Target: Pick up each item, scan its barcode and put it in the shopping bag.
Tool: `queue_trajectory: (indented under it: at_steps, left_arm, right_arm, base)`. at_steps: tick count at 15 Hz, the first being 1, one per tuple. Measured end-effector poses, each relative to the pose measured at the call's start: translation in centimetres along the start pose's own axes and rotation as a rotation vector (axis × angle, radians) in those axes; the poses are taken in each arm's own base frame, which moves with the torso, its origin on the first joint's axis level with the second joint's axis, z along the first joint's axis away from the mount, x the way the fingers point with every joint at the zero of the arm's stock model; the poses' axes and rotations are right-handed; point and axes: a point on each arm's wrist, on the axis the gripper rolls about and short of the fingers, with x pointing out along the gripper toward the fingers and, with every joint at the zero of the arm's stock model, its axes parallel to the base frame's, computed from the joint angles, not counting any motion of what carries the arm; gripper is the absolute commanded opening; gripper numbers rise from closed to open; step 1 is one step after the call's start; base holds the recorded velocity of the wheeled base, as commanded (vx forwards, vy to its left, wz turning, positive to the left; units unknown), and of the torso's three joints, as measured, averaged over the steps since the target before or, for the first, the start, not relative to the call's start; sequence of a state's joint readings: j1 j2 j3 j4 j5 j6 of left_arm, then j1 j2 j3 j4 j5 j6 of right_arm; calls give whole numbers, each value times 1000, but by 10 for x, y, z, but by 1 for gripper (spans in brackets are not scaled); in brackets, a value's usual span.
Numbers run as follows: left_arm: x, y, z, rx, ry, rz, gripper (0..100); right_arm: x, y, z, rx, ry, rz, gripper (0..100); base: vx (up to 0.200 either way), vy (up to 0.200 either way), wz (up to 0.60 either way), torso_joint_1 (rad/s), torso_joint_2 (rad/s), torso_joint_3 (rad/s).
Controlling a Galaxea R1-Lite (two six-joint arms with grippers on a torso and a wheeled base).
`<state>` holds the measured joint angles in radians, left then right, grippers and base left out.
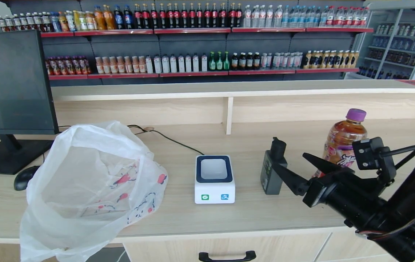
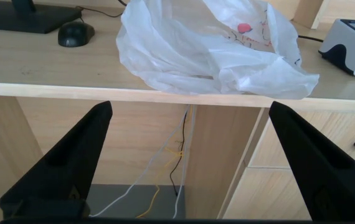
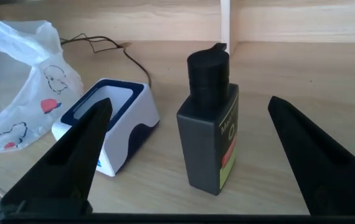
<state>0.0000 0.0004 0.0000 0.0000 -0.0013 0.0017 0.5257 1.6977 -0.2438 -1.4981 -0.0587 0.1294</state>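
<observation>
Right jaws spread, facing dark bottle (image 3: 210, 134); left jaws spread before counter edge (image 2: 53, 88).

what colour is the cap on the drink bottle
The bottle cap is purple, best seen in the head view.

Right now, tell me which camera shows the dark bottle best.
The right wrist view: the dark bottle stands close and whole, cap and label plain. The head view shows it farther off, partly behind the right gripper.
</observation>
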Motion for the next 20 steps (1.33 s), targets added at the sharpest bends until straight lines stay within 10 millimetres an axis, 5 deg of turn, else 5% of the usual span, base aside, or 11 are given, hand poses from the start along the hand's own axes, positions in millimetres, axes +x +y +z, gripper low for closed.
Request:
queue_trajectory:
  at_steps: [20]
  left_arm:
    - [0, 0, 0, 0, 0, 0, 100]
  right_arm:
    - [38, 4, -34, -83, 52, -93, 100]
  base:
    - [0, 0, 0, 0, 0, 0]
